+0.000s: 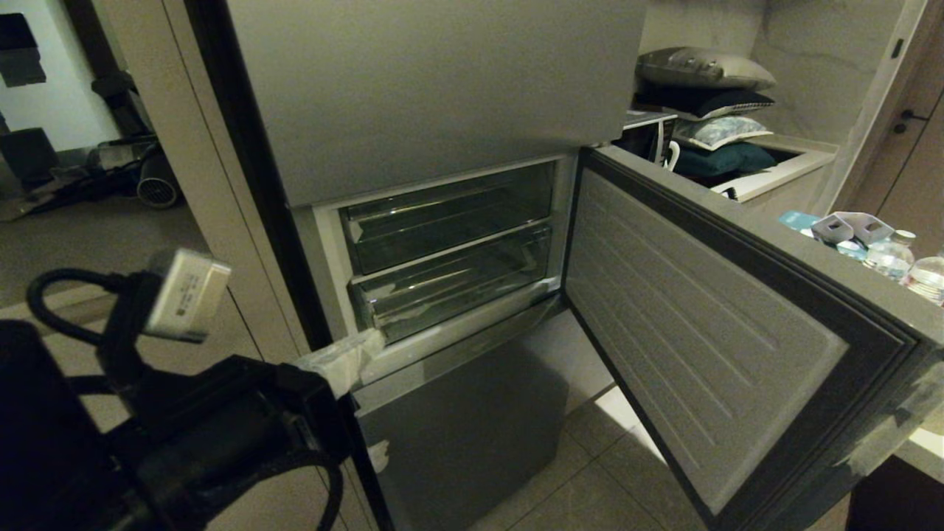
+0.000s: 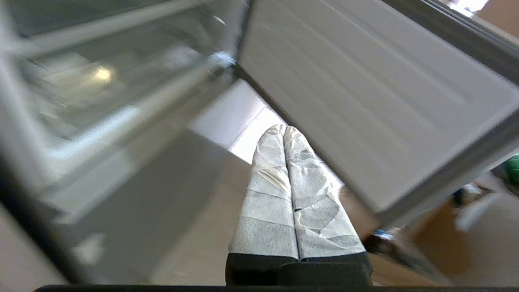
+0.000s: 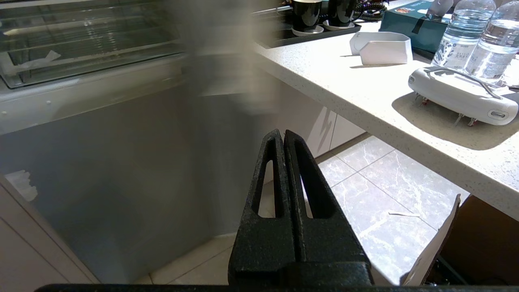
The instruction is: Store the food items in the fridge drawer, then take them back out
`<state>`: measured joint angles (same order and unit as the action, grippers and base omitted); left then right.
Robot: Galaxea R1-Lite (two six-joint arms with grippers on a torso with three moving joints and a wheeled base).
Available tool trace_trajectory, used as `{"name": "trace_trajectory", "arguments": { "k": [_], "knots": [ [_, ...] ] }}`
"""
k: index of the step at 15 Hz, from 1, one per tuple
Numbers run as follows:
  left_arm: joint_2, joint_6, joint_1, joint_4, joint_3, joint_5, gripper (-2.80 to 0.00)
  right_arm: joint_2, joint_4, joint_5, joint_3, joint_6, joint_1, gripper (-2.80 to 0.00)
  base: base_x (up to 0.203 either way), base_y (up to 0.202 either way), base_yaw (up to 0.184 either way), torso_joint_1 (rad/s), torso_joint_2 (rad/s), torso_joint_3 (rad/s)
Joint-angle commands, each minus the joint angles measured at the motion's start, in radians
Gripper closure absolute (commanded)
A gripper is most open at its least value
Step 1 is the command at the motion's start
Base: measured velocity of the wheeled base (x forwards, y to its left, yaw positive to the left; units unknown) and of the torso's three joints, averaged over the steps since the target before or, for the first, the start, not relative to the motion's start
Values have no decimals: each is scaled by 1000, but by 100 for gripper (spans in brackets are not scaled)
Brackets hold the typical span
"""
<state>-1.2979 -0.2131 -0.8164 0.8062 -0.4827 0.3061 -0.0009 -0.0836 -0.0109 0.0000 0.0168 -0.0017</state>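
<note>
The fridge drawer [image 1: 457,287] is the lower clear bin in the open middle compartment, pushed in, under a shallower clear tray [image 1: 450,210]. It also shows in the right wrist view as the fridge drawer [image 3: 81,52], with a white sticker scrap on its front. My left gripper [image 1: 375,341], its fingers wrapped in white, hangs just below the drawer's left front corner; the left gripper [image 2: 284,128] is shut on nothing. My right gripper [image 3: 283,132] is shut and empty, low beside the fridge and outside the head view. No food items show in any view.
The compartment door [image 1: 700,324] stands swung open to the right. Beyond it a counter [image 3: 365,93] carries water bottles [image 3: 466,36], a white device [image 3: 462,95] and a teal box [image 3: 405,20]. Pillows [image 1: 708,96] are stacked at the back right. Below is tiled floor [image 3: 385,190].
</note>
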Motion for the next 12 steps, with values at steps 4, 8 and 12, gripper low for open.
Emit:
{"name": "trace_trajectory", "arguments": {
  "k": [4,8,12],
  "knots": [
    [378,53,29,-411,-132,55,0,-1,0,0,31,0,0,0,0,0,0,0,0,0],
    [537,75,360,-611,-136,59,0,-1,1,0,31,0,0,0,0,0,0,0,0,0],
    [743,163,763,-755,-34,53,0,-1,-1,0,32,0,0,0,0,0,0,0,0,0]
  ]
}}
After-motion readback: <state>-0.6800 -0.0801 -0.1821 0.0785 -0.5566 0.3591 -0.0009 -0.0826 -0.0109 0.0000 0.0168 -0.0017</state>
